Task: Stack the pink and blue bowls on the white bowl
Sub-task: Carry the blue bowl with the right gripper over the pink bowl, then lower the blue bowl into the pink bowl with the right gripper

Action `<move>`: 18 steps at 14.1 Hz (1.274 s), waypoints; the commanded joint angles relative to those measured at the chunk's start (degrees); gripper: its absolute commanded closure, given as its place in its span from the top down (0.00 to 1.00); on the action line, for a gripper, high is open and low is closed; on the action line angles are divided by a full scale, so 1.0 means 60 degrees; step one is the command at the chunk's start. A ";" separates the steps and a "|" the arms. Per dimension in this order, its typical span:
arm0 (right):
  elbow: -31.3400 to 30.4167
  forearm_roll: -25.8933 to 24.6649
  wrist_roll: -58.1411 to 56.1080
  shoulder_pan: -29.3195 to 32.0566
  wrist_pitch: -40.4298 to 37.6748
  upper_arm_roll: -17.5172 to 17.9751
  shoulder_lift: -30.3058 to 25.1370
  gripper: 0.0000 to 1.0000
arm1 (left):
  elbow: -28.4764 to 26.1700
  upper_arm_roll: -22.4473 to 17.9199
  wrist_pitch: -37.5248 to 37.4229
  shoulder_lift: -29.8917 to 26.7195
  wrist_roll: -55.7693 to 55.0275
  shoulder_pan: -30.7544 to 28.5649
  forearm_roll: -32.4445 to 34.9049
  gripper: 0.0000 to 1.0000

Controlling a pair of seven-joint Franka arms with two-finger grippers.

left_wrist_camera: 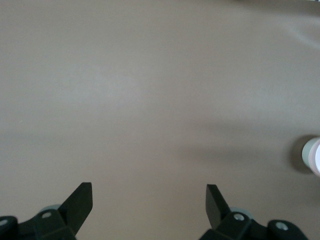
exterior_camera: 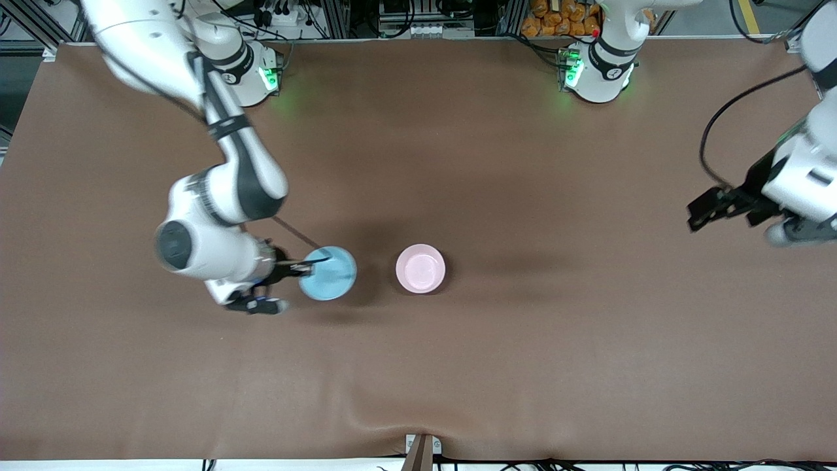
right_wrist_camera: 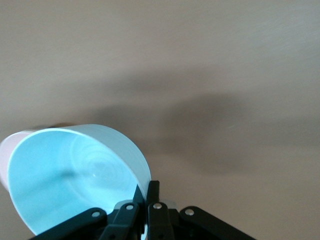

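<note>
My right gripper [exterior_camera: 307, 265] is shut on the rim of the light blue bowl [exterior_camera: 329, 274]. It holds the bowl tilted above the table, close beside the pink bowl [exterior_camera: 420, 268], toward the right arm's end. In the right wrist view the fingers [right_wrist_camera: 152, 189] pinch the blue bowl's [right_wrist_camera: 70, 175] wall, and a sliver of the pink bowl [right_wrist_camera: 5, 155] shows past it. The pink bowl stands upright mid-table. The white bowl is hidden or out of view. My left gripper [exterior_camera: 696, 212] moves open over the left arm's end of the table, its jaws [left_wrist_camera: 149, 192] holding nothing.
A brown mat [exterior_camera: 418, 366] covers the whole table, with a small ridge near the front edge. The pink bowl's side [left_wrist_camera: 312, 156] shows at the edge of the left wrist view. Both arm bases [exterior_camera: 598, 69] stand along the table's back edge.
</note>
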State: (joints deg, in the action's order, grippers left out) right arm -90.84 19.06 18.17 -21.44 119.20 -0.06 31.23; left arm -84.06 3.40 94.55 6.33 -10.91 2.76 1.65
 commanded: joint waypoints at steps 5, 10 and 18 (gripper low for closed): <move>0.0302 0.1204 0.0751 -0.1172 0.0639 -0.0108 0.0595 0.00 | -0.0169 -0.0434 -0.1225 -0.1143 0.0968 -0.0167 -0.0141 1.00; 0.0359 0.1233 0.0869 -0.1671 0.1622 -0.0108 0.1078 0.00 | -0.0154 -0.0553 -0.1124 -0.1026 0.1042 -0.0181 -0.0127 1.00; 0.0404 0.1306 0.1645 -0.2052 0.2442 -0.0108 0.1372 0.00 | -0.0256 -0.1080 -0.0875 -0.0909 0.1555 -0.0240 -0.0492 1.00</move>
State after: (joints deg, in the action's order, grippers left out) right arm -89.76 25.43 26.80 -32.82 132.46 -0.13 38.42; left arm -85.30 -2.45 88.74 0.76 -2.79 1.63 0.78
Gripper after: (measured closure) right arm 0.960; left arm 0.000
